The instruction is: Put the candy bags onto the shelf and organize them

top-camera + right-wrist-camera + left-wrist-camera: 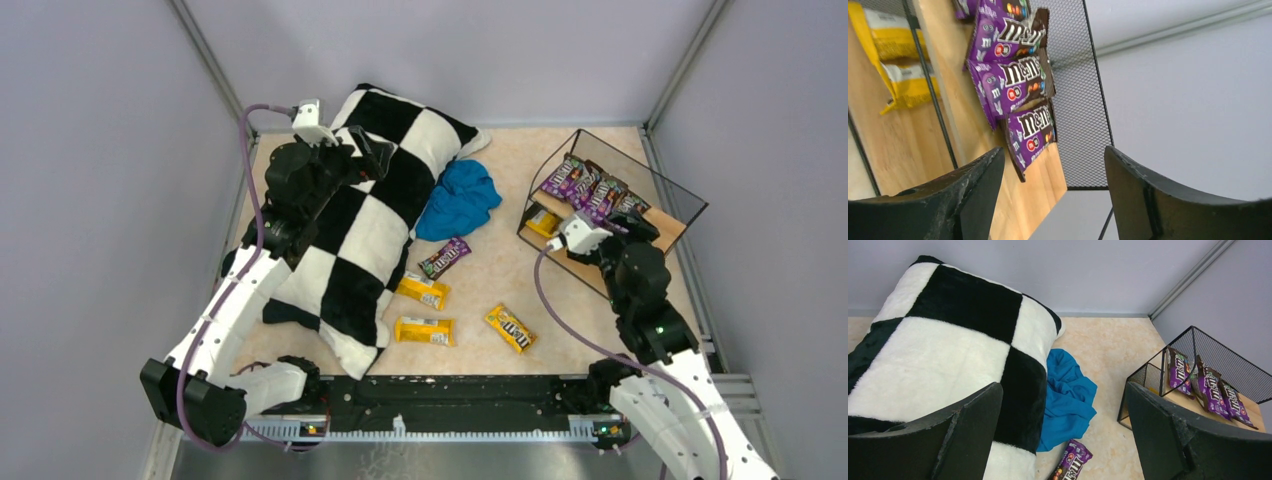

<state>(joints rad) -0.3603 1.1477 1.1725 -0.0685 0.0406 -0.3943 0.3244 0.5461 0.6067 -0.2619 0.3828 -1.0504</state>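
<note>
Observed right gripper [1054,159] spread wide, holding nothing, just over shelf [668,228] at right of frame. Noted purple candy bags [1018,75] lined on top board directly beyond its fingertips, yellow bags [895,65] on lower board. Logged left gripper [1064,390] also spread, above pillow [375,215], upper left. Counted loose purple bag [445,257] and three loose yellow bags [425,330] at centre.

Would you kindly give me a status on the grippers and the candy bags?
Left gripper open over pillow; right gripper open, empty, at shelf. Purple bags on top tier; four bags loose on table. Cloth beside them.
</note>
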